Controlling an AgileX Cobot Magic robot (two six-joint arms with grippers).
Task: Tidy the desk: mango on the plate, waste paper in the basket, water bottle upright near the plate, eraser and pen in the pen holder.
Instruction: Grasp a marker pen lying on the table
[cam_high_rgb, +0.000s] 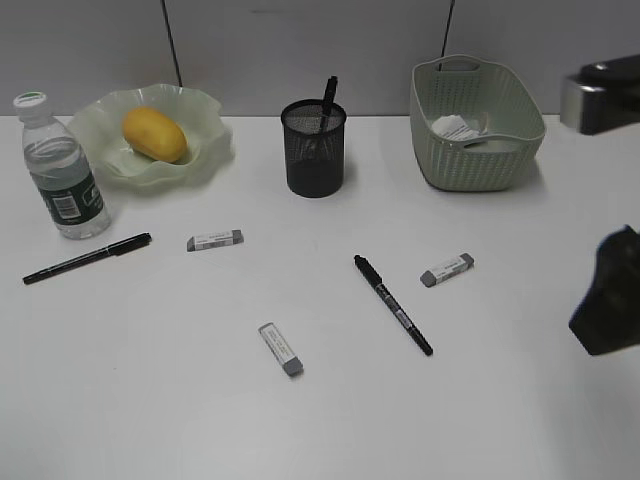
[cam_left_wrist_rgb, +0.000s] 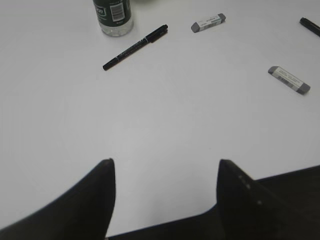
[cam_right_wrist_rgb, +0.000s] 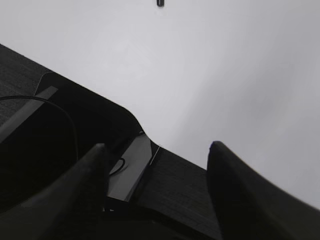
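Note:
The mango (cam_high_rgb: 154, 134) lies on the plate (cam_high_rgb: 205, 150) at the back left. Beside it the water bottle (cam_high_rgb: 60, 180) stands upright. Waste paper (cam_high_rgb: 460, 128) rests in the basket (cam_high_rgb: 476, 150). The pen holder (cam_high_rgb: 314, 150) has one pen (cam_high_rgb: 328, 95) in it. Two pens (cam_high_rgb: 87, 258) (cam_high_rgb: 392, 304) and three erasers (cam_high_rgb: 214, 240) (cam_high_rgb: 281, 349) (cam_high_rgb: 447, 269) lie loose on the desk (cam_high_rgb: 160, 400). My left gripper (cam_left_wrist_rgb: 165, 165) is open over bare desk, short of the left pen (cam_left_wrist_rgb: 135, 47). My right gripper (cam_right_wrist_rgb: 157, 147) is open and empty at the desk's right edge.
The right arm (cam_high_rgb: 605, 295) shows as a dark shape at the right edge of the exterior view, with a grey fixture (cam_high_rgb: 600, 95) above it. A grey wall runs behind the desk. Dark floor and equipment (cam_right_wrist_rgb: 45, 130) lie beyond the desk edge in the right wrist view.

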